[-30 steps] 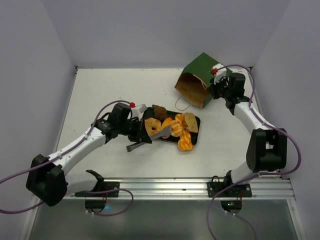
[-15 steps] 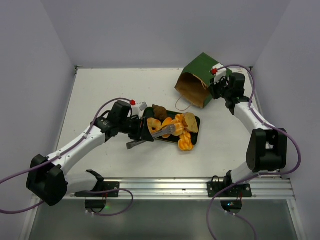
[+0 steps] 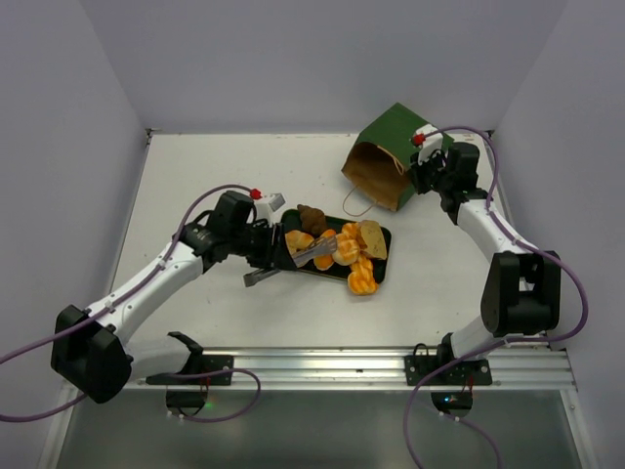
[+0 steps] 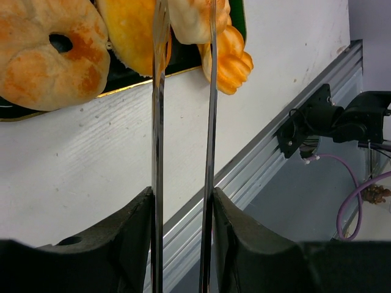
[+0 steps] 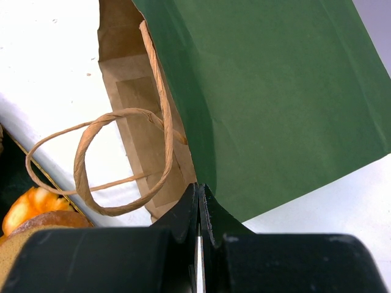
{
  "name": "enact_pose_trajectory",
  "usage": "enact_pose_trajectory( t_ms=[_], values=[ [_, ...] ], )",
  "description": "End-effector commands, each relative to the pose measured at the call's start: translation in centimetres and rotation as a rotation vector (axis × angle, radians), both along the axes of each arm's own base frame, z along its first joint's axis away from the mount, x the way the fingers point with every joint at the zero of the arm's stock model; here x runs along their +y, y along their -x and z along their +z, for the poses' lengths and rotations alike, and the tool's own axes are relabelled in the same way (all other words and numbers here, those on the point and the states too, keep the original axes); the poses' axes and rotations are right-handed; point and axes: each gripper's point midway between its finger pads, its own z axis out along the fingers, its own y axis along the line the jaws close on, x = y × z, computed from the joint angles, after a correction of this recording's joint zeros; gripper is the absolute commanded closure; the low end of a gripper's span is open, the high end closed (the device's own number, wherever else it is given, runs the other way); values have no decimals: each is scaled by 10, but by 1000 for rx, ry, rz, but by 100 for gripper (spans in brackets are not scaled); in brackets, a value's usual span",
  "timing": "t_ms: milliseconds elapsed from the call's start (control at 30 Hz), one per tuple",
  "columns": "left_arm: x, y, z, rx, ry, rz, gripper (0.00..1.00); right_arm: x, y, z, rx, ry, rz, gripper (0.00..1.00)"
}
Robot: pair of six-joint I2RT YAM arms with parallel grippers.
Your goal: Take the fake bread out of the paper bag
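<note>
Two thin metal arms (image 4: 157,152) of tongs held in the left gripper (image 4: 186,9) stand parallel with a clear gap between them, bare table showing through it. Their tips reach over the near edge of a shallow black rectangular tray (image 3: 383,259). The fake bread lies on that tray: a glazed golden ring doughnut (image 4: 46,52) just left of the tongs, orange oval rolls (image 3: 342,249) under the tips, an orange braided loaf (image 3: 361,278) hanging over the tray's near rim, and a tan slice (image 3: 372,237) towards the far right corner. A dark brown lump-shaped piece (image 3: 312,217) sits at the far edge, on the tray or just beside it, I cannot tell which. Far off to the right, the right gripper (image 5: 199,195) has its black jaws pressed together, tips right at the lower edge of the dark green paper bag (image 5: 275,91); whether paper is pinched between them I cannot tell. That bag lies on its side on the white table (image 3: 195,176), its brown kraft mouth facing the tray, and a twisted string handle (image 5: 116,113) loops out onto the surface. Bag and bread are close together.
</note>
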Motion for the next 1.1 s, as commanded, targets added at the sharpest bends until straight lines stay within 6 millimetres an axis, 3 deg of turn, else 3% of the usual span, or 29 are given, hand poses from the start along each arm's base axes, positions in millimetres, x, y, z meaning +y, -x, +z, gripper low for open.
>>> enact_pose_trajectory(
  t_ms=[0,300,400,567,600,667,767,867,967,1067],
  values=[
    [4,-6,27,-78,10,4,56,-1,-1,20,-63,-5,3,100],
    [11,-17,69,-180,12,48,58,-1,0,21,-65,-6,8,100],
    [25,-40,76,-259,-44,151,59,-1,1,22,-64,-7,9,100],
    [70,-100,59,-401,-227,422,62,-4,3,25,-64,-24,11,100],
    [81,-118,53,-439,-279,484,62,-18,2,26,-62,-32,-18,100],
    [94,-140,53,-494,-319,551,62,-21,3,27,-61,-38,-22,100],
    [116,-172,40,-549,-418,617,62,-25,4,29,-65,-49,-27,100],
    [137,-194,10,-542,-543,620,61,-28,5,29,-62,-60,-31,100],
    [153,-212,-45,-448,-616,595,59,-28,6,29,-57,-66,-26,100],
    [165,-215,-81,-373,-620,585,57,-31,7,31,-55,-74,-29,100]
  ],
)
